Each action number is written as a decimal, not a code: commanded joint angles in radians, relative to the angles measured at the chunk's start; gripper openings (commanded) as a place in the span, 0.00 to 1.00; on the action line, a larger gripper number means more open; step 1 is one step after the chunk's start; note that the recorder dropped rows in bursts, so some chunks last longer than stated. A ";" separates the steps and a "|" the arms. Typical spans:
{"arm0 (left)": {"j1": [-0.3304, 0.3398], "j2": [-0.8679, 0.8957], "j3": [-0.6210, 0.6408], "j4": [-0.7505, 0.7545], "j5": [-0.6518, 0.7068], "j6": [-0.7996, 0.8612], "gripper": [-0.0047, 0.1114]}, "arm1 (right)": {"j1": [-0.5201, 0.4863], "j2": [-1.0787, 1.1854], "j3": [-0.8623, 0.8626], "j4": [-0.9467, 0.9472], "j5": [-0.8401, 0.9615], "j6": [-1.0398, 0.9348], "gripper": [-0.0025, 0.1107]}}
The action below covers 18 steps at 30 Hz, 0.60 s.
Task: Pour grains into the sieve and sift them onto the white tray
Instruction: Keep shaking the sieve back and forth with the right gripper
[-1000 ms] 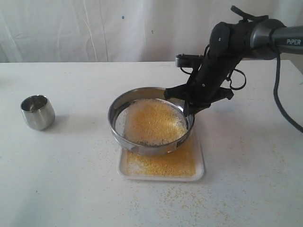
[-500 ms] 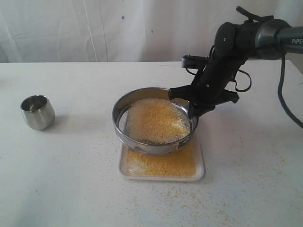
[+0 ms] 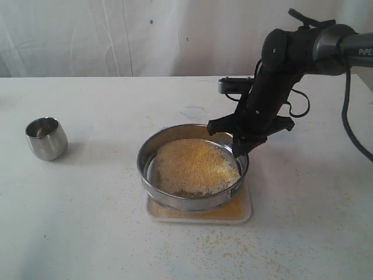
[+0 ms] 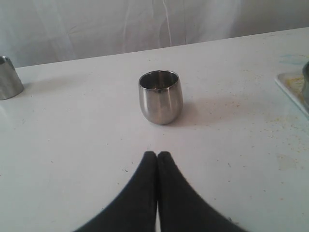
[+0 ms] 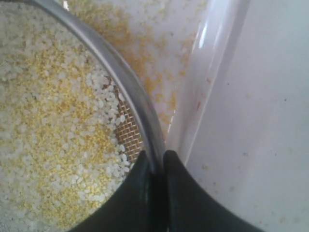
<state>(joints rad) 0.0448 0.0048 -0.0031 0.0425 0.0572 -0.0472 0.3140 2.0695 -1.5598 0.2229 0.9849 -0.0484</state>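
White cloth (image 3: pixel 87 35) hangs in soft folds behind a big, flat, white table (image 3: pixel 87 233). The table top looks smooth and dull.

The right arm (image 3: pixel 303 46) is dark grey and black, with round, thick joints and a loose black cable. It comes in from 2 o'clock, bends at the elbow and points down at the middle of the table.

The sieve (image 3: pixel 186 201) is a wide, round, shallow ring of shiny steel with a fine wire mesh floor. It is right over the white tray (image 3: pixel 247 213), a flat square of smooth plastic with round corners and a low rim. I cannot tell if the two touch.

The grains (image 3: pixel 195 166) make a sandy heap inside the sieve, with tiny yellow bits mixed with bigger pale ones. More yellow grains lie on the tray under it, and some loose specks (image 3: pixel 221 239) dot the table at 6 o'clock from the tray.

The steel cup (image 3: pixel 46 138) is small, round and shiny. It stands upright at 9 o'clock from the sieve, well apart.

The right gripper (image 5: pixel 155 162) has smooth black fingers pinched tight on the sieve's rim, at about 2 o'clock on the ring.

The left gripper (image 4: pixel 157 157) is squeezed together on nothing and points at the cup.
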 commanded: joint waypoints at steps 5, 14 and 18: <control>0.000 -0.005 0.003 -0.008 -0.005 0.001 0.04 | 0.001 -0.023 -0.020 -0.004 0.080 0.074 0.02; 0.000 -0.005 0.003 -0.008 -0.005 0.001 0.04 | -0.014 -0.025 -0.024 0.029 -0.012 0.099 0.02; 0.000 -0.005 0.003 -0.008 -0.005 0.001 0.04 | 0.000 -0.025 -0.007 0.024 0.046 0.000 0.02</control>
<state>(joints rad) 0.0448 0.0048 -0.0031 0.0425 0.0572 -0.0472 0.3058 2.0609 -1.5719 0.2227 1.0146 0.0103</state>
